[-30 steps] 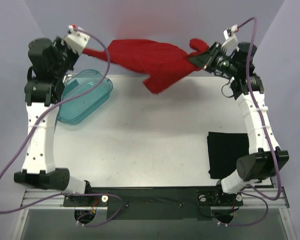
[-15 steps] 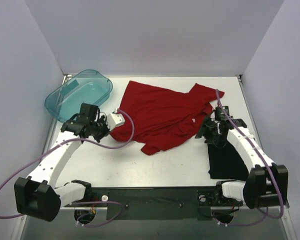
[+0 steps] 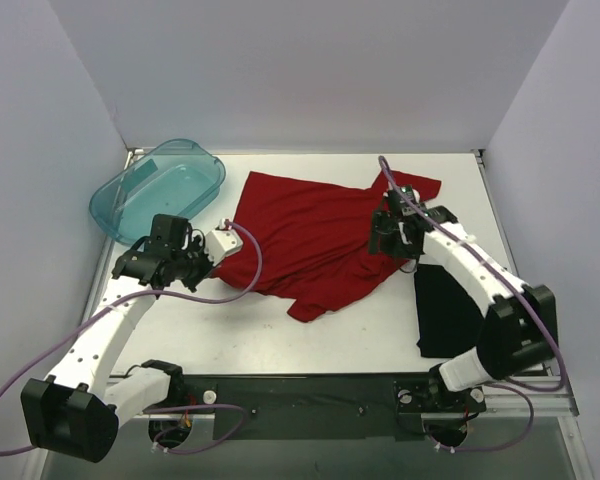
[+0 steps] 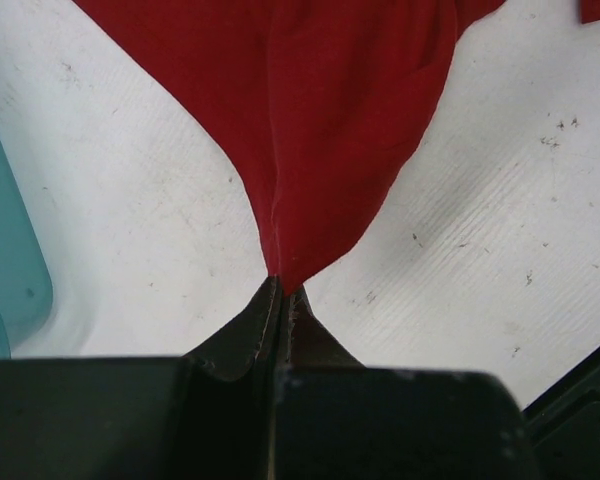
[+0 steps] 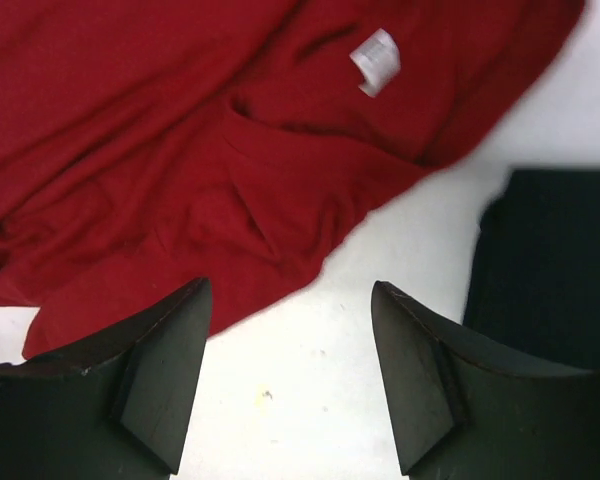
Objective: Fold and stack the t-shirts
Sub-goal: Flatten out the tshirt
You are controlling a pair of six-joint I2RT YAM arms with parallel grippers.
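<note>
The red t-shirt point(image 3: 315, 238) lies spread and rumpled across the middle of the table, its white neck label point(image 5: 376, 60) facing up. My left gripper point(image 3: 218, 262) is shut on the shirt's near-left corner; in the left wrist view the red cloth point(image 4: 330, 130) fans out from my pinched tips point(image 4: 283, 289). My right gripper point(image 3: 390, 238) hovers open over the shirt's right edge, with bare table between its fingers point(image 5: 170, 350) and nothing held. The black t-shirt point(image 3: 450, 310), folded, lies at the near right under my right arm; its edge point(image 5: 550, 260) shows in the right wrist view.
A translucent teal tub point(image 3: 155, 188) stands at the far left, partly over the table's edge; its wall point(image 4: 5, 260) shows at the left of the left wrist view. Purple cables loop from both arms. White walls close in three sides.
A second ago both grippers held the red shirt stretched in the air at the back. It now lies on the table; my right gripper has let go and opened, the left still grips.
</note>
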